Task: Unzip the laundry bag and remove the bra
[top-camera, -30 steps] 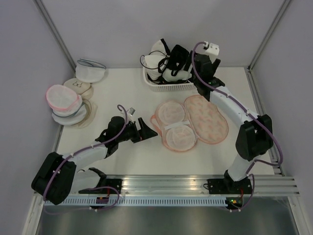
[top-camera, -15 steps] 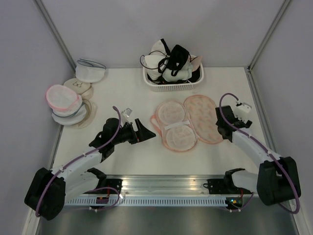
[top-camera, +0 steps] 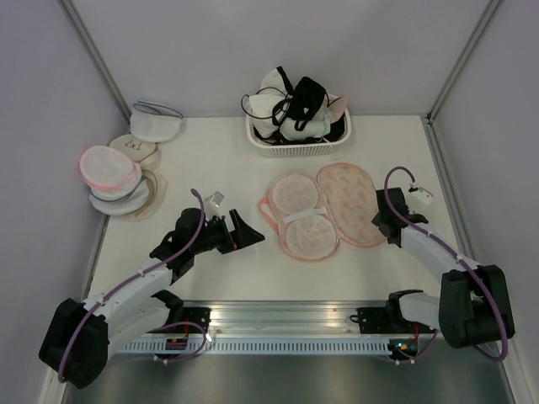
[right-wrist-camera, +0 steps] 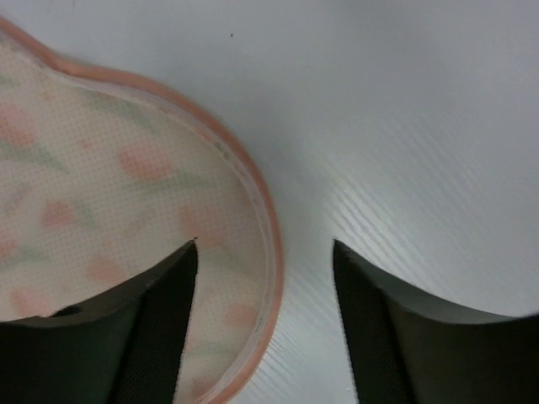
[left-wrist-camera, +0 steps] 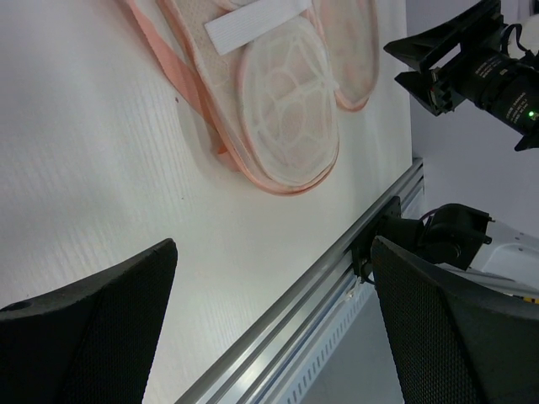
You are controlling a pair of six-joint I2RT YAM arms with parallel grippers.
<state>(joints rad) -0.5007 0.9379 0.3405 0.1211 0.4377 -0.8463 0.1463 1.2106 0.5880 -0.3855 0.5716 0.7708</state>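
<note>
The laundry bag (top-camera: 354,204) lies open and flat mid-table: a floral half on the right, and on the left a mesh-lined half (top-camera: 299,215) with a white band. The whitish bra (top-camera: 282,118) with dark straps lies in the white basket (top-camera: 299,150) at the back, among other bras. My right gripper (top-camera: 381,220) is open and empty, low over the bag's right edge; the right wrist view shows the peach rim (right-wrist-camera: 263,219) between its jaws (right-wrist-camera: 265,278). My left gripper (top-camera: 248,231) is open and empty, left of the bag (left-wrist-camera: 286,126), which lies ahead of it (left-wrist-camera: 274,248).
A black bra (top-camera: 310,93) sits on top in the basket. A stack of round mesh bags (top-camera: 109,168) and a grey-rimmed one (top-camera: 156,122) are at the far left. An aluminium rail (top-camera: 337,316) runs along the near edge.
My right arm swung away from the basket at the back and came down to the bag's right edge. My left arm drew back slightly to the left.
</note>
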